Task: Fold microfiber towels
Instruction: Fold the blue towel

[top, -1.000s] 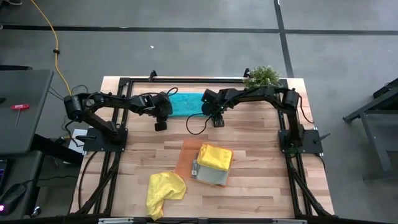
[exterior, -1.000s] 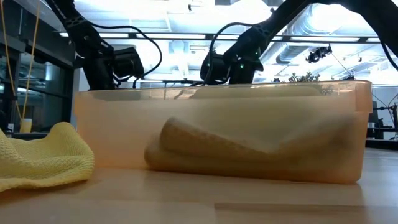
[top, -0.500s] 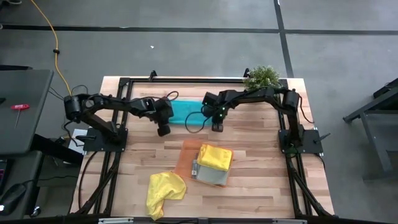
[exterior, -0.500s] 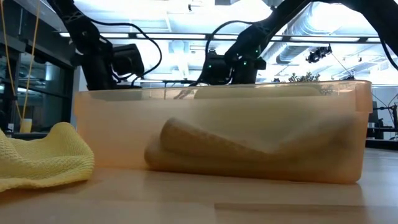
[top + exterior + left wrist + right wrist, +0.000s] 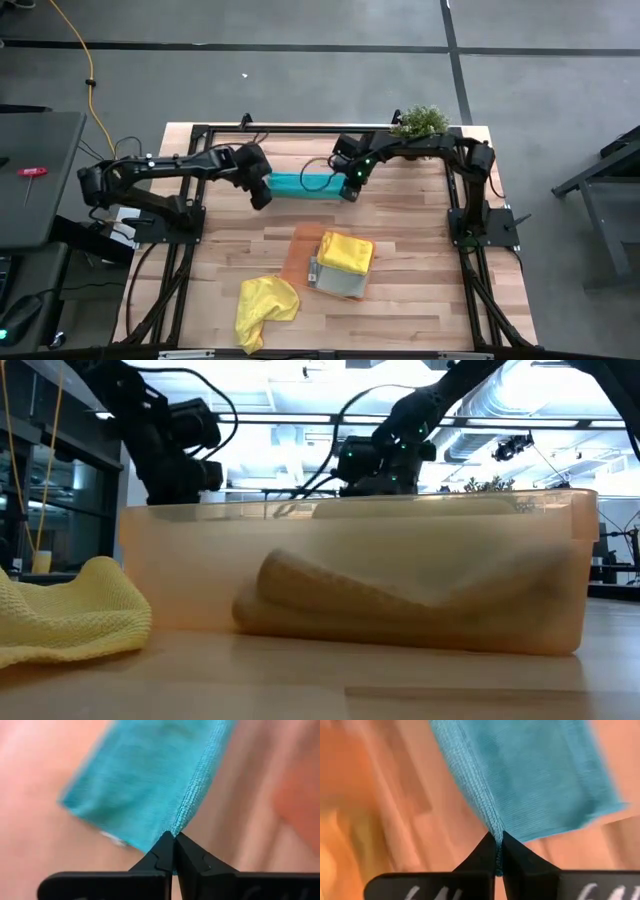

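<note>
- At the far tabletop point(image 5: 400, 240), teal towel point(image 5: 302, 186) lies crosswise, long axis left–right between the arms.
- Left end effector point(image 5: 262, 198) pinches its left end; right end effector point(image 5: 349, 192) pinches its right end.

The teal-blue microfiber towel point(image 5: 150, 775) is soft matt cloth with a fine ribbed weave and a stitched, slightly raised hem, as is the crumpled yellow microfiber towel point(image 5: 70, 615), whose knit looks coarser and nubbly. The rectangular orange tray point(image 5: 350, 575) is smooth translucent plastic, and the pale butcher-block table point(image 5: 210, 265) is smooth wood in jointed strips.
</note>
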### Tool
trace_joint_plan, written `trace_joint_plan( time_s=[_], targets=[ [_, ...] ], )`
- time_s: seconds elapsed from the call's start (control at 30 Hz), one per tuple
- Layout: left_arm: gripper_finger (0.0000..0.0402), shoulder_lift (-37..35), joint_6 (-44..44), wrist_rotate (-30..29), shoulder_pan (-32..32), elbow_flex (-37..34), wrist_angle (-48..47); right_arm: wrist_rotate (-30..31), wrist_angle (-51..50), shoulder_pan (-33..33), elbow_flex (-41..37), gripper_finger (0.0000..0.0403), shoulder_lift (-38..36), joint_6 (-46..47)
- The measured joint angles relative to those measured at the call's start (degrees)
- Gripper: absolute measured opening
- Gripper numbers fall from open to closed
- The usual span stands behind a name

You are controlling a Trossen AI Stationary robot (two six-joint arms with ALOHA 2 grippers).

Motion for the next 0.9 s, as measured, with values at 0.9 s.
trace_joint_plan(
  time_s=[0.9],
  targets=[
    [0.0007,11.6,-3.5,-15.2,5.3,0.1,13.0,11.7,7.1,-3.2,0.0,0.0008,0.0,18.3]
  ],
)
